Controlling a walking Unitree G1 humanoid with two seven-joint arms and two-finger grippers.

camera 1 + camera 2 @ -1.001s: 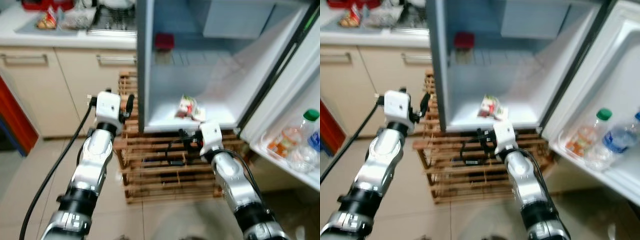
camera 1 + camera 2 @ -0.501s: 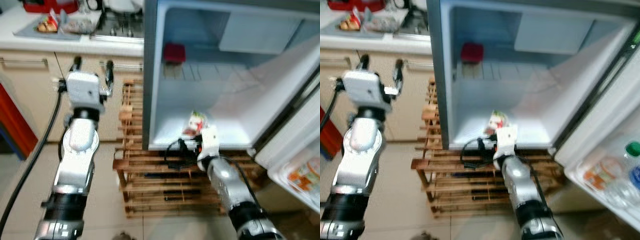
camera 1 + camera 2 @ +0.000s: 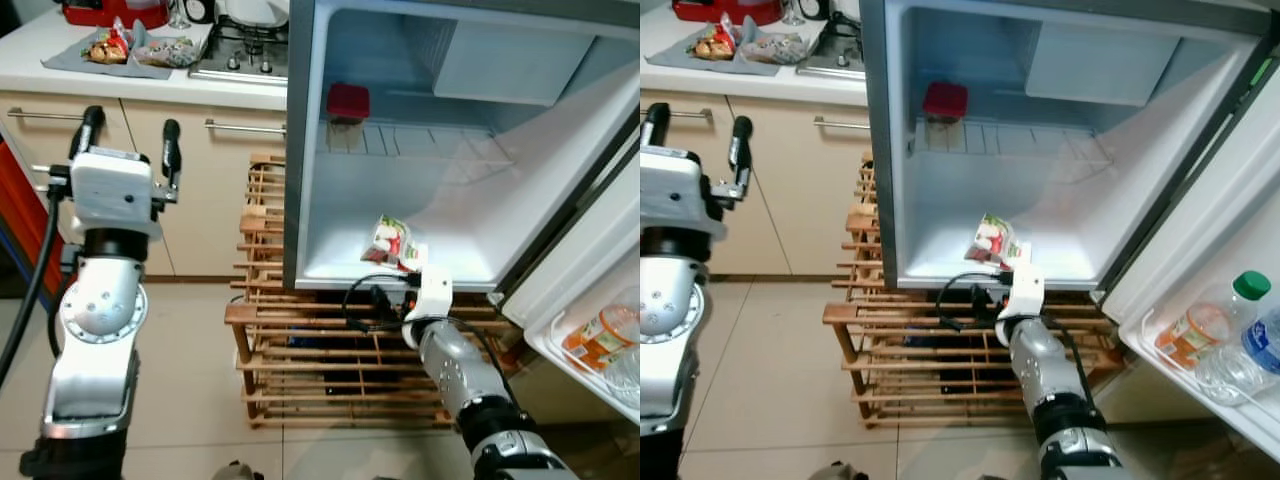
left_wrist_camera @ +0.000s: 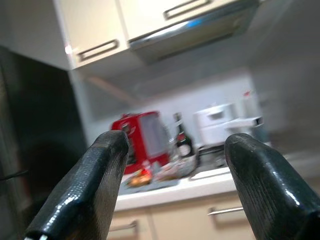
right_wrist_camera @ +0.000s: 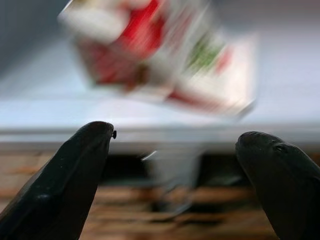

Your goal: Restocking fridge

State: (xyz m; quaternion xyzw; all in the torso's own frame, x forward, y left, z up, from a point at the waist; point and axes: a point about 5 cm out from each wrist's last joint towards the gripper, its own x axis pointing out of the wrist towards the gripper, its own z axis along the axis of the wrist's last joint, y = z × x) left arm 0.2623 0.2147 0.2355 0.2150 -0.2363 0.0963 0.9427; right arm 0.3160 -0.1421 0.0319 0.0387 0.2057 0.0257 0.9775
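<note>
Open fridge (image 3: 300, 150), snack packet (image 3: 393, 242) on its floor.

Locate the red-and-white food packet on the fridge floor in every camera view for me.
Left eye: packet, front of the fridge floor.
Right eye: packet, same spot, just above the right gripper.
Left wrist: faces the counter instead.
Right wrist: blurred packet beyond the open fingers.
Shared landmark: wooden rack.

No text, brand, number or sign can be read. The red and green print on the packet (image 3: 393, 240) on the fridge floor (image 3: 450, 262), at about five o'clock from the red-lidded box (image 3: 347, 103), is too blurred to read.
</note>
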